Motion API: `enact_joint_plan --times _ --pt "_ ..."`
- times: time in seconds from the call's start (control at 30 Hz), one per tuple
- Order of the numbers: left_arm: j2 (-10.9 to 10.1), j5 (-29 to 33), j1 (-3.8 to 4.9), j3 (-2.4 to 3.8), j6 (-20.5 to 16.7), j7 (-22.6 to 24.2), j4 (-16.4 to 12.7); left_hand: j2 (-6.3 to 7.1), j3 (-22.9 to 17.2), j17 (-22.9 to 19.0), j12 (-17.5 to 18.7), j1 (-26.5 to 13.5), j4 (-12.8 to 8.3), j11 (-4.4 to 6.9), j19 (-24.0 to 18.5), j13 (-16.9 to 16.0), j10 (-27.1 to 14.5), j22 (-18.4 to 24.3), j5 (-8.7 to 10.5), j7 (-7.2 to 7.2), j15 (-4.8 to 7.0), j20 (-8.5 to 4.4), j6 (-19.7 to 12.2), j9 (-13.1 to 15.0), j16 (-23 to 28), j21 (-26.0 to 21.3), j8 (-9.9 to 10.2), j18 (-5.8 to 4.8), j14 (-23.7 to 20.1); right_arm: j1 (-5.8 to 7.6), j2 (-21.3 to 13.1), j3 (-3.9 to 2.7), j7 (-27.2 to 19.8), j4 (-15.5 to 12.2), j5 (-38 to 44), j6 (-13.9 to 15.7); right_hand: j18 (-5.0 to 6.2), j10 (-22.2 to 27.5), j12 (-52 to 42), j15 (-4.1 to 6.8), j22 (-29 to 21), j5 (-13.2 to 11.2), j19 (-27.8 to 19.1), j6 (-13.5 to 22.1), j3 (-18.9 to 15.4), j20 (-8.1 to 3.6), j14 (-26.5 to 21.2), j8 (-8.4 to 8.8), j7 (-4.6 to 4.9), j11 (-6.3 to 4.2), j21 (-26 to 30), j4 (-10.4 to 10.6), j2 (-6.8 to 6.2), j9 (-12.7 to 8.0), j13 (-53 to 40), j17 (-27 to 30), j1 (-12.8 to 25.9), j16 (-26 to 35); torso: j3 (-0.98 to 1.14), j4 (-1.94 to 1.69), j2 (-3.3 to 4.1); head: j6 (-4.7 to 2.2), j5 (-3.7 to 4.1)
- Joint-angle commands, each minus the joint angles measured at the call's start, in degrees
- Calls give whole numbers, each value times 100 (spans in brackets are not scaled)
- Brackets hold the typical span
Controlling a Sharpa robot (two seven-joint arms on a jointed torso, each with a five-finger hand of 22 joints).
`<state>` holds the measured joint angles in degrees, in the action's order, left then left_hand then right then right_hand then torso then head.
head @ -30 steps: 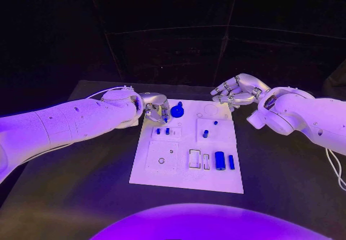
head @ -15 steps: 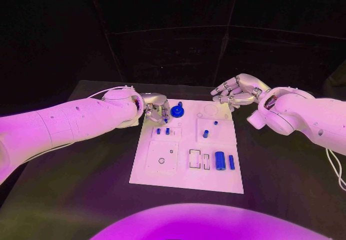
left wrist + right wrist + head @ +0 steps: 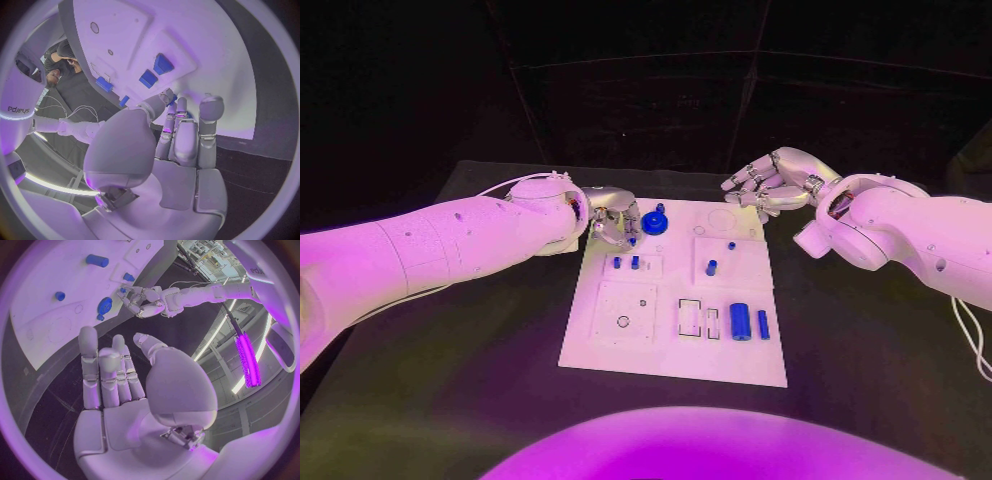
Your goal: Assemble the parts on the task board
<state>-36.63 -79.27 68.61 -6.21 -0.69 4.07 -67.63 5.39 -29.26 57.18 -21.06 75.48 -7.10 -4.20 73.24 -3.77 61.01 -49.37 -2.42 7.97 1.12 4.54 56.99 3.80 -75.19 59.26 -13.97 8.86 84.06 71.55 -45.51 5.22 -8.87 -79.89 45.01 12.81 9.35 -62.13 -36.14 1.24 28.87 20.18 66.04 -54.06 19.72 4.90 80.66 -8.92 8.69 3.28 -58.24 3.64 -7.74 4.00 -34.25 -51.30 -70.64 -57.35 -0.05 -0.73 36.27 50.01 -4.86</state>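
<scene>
Black table [image 3: 459, 400] underneath, white task board [image 3: 672, 360] square in the middle. Left hand [image 3: 609, 217] sits at the board's far left corner, fingers curled toward the round blue knob part [image 3: 653, 222] — whether they touch it, I cannot tell. Right hand [image 3: 773, 182] hovers off the far right corner, fingers straight and slightly apart, holding nothing. Blue cylinder [image 3: 738, 321] and slim blue bar [image 3: 763, 324] lie near the board's right edge; small blue pegs [image 3: 625, 263] stand mid-board.

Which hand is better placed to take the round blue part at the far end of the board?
Probably the left hand: its fingers are right beside the round blue part. The right hand hovers open, farther away.
</scene>
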Motion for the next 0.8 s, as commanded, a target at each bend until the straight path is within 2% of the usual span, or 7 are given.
enact_joint_plan --times 0.03,0.6,0.8 --pt "7 22 5 2 60 -43 10 14 -38 -15 41 -60 1 -2 -4 5 -42 8 -27 1 -41 43 -63 -8 29 -37 48 -56 11 10 -3 -4 -54 -13 6 -24 80 30 -26 -20 -7 30 22 53 0 4 14 -21 1 24 33 31 40 2 7 -8 0 24 2 -5 -3 -1 4" --pt "-67 23 4 2 28 -62 -19 37 -42 -30 69 -64 -6 -12 -11 5 -48 15 -28 12 -49 52 -75 -7 32 -46 77 -53 8 10 -18 -4 -38 -3 17 -31 83 38 -33 -21 -38 31 19 61 1 4 13 -27 2 26 55 40 37 2 23 -5 -4 33 -2 -6 -3 -1 -5" --pt "-85 24 4 2 -21 -66 -20 109 -65 -55 192 -88 -20 -39 -22 15 -127 17 -27 50 -72 77 -326 -29 33 -58 277 -47 3 10 -24 -4 24 21 149 -70 85 157 69 -29 -73 22 27 83 38 8 9 -43 12 40 88 31 22 1 138 5 -54 59 -3 -2 -4 -1 -8"
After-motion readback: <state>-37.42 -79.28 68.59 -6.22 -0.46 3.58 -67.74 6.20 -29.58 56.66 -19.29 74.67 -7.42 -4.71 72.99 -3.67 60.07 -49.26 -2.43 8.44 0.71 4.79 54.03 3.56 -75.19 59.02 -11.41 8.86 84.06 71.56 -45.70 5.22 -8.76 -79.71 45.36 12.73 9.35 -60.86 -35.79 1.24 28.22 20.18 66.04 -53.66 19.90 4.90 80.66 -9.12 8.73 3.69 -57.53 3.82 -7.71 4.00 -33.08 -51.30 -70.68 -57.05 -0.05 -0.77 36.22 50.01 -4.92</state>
